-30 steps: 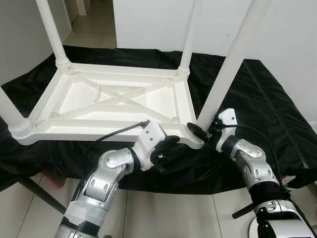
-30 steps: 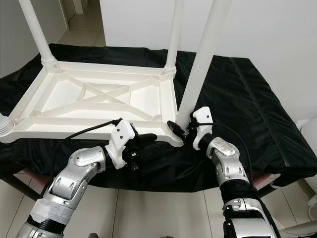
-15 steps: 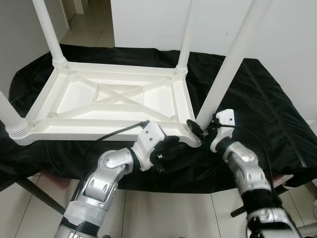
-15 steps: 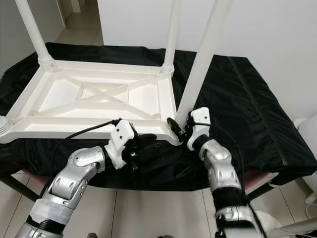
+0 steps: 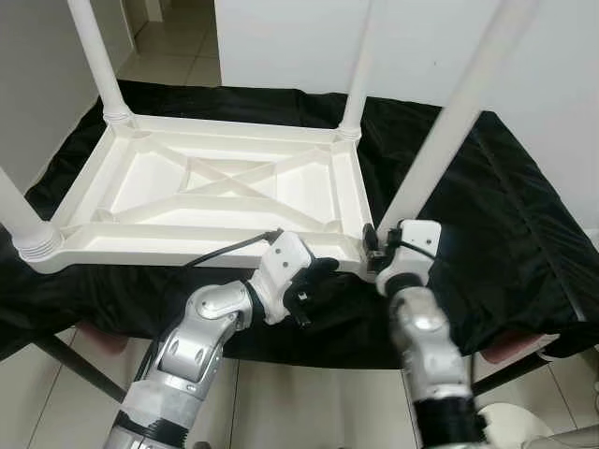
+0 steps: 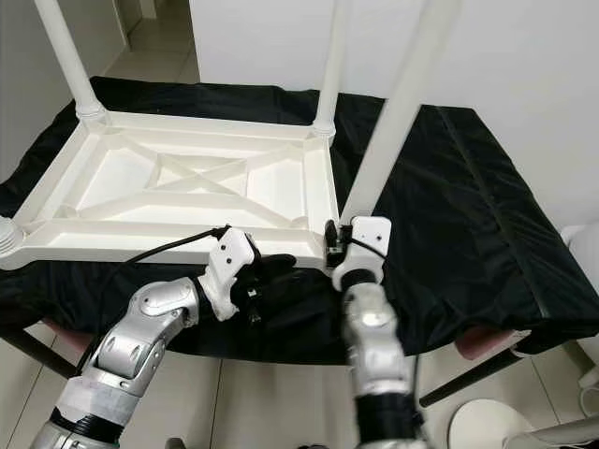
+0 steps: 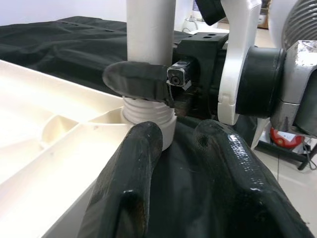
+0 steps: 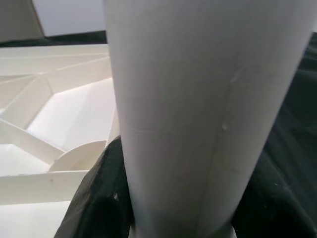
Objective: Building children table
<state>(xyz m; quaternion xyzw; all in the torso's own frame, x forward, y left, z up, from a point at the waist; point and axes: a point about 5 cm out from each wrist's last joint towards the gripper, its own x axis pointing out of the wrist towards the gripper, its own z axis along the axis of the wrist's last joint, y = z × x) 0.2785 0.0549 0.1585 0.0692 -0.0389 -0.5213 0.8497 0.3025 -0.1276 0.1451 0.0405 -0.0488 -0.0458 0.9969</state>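
— Children's table (image 5: 225, 192): where does it lie?
— Upside down on a black-draped bench (image 5: 487, 206), legs pointing up.
— And the right tool (image 7: 148, 84)?
— Its fingers are clamped around the near-right leg (image 5: 440, 150), just above the socket.
— The left tool (image 5: 318, 281)?
— Fingers parted, grasping nothing, resting against the tabletop's near edge beside that corner.

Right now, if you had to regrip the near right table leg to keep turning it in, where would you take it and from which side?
Low on the table leg, just above its ribbed collar, where the right gripper already clasps it. Come from the table's near edge, fingers level around the round shaft. The leg leans, so a low hold probably gives better control than one higher up. The left gripper rests at that edge.
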